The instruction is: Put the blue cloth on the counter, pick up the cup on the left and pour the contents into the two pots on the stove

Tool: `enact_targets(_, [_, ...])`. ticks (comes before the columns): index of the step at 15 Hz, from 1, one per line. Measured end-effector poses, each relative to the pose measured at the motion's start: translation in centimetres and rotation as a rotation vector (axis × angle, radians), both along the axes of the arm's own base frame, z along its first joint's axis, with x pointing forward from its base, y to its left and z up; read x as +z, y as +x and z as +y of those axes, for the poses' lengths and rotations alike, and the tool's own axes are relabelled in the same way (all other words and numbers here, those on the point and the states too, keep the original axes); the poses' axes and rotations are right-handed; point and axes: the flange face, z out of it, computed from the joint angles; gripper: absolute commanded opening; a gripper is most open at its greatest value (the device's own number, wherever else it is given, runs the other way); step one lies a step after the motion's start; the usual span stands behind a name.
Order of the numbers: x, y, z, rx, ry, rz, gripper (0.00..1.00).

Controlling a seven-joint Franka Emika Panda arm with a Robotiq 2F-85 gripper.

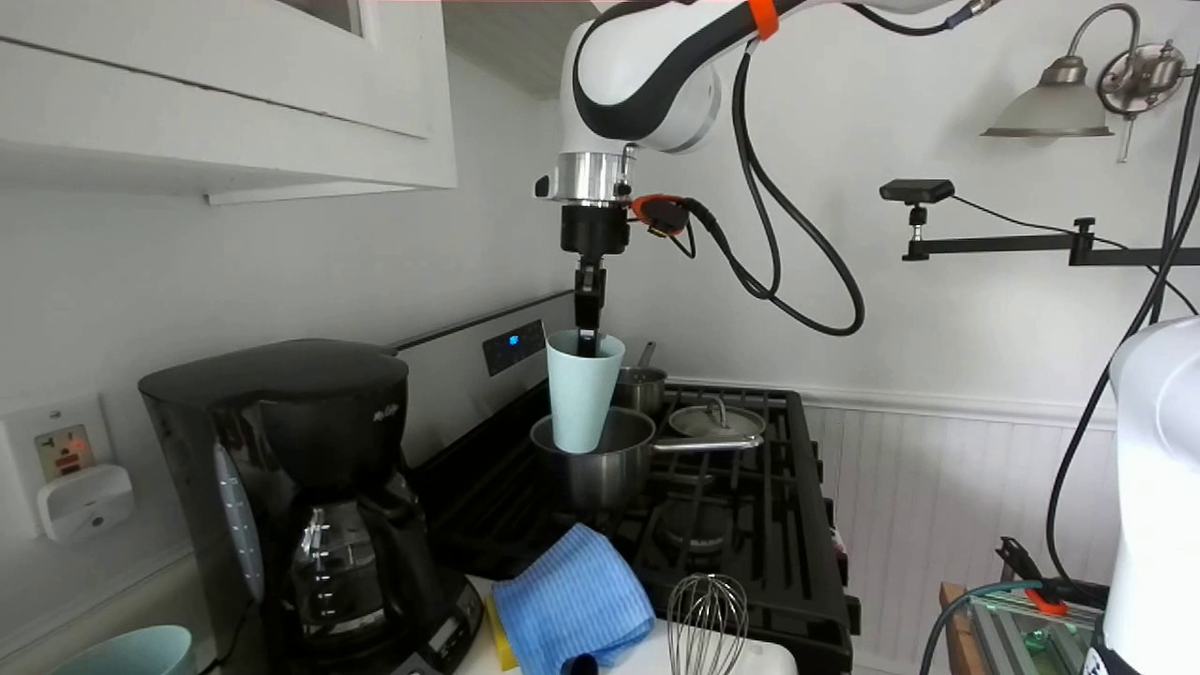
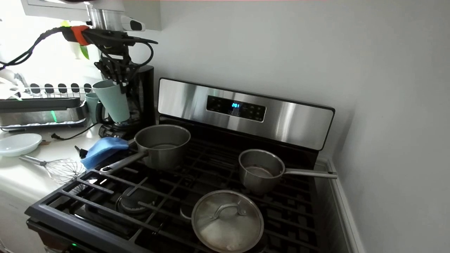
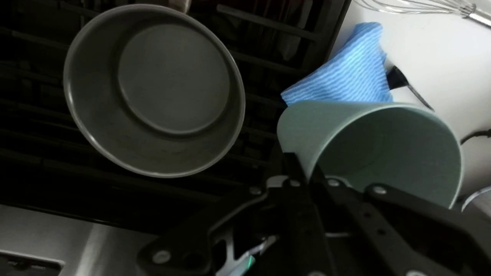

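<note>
Tool (image 3: 304, 165) clamped on cup (image 1: 581, 398) rim; cup tilted, gap btwn it & lg pot (image 3: 172, 80); cloth (image 1: 574, 600) on worktop (image 3: 441, 50) at stove (image 2: 291, 123) edge.

1. Black coffee maker (image 1: 281, 412) shows up in both my exterior views, carafe (image 1: 337, 567) tucked in.
2. I've got a whisk (image 2: 45, 163) lying near a white bowl (image 2: 20, 144).
3. Lid (image 2: 228, 226) too, loop handle up.
4. Wall lamp (image 1: 1050, 105), shade facing down.
5. Outlet (image 1: 66, 454) with some white plug-in (image 1: 86, 503), can't tell what kind from here.
</note>
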Motion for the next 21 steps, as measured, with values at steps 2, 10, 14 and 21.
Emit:
enact_targets(2, [0.3,0.2,-0.7,0.001,-0.057,-0.027,0.01])
enact_targets(10, [1.0,1.8,-3.8,-0.052,-0.427,-0.177,0.01])
enact_targets(14, [-0.9,2.5,-4.5,-0.093,-0.576,-0.218,0.01])
enact_targets(21, [-4.1,3.6,-4.3,-0.210,-0.732,-0.300,0.01])
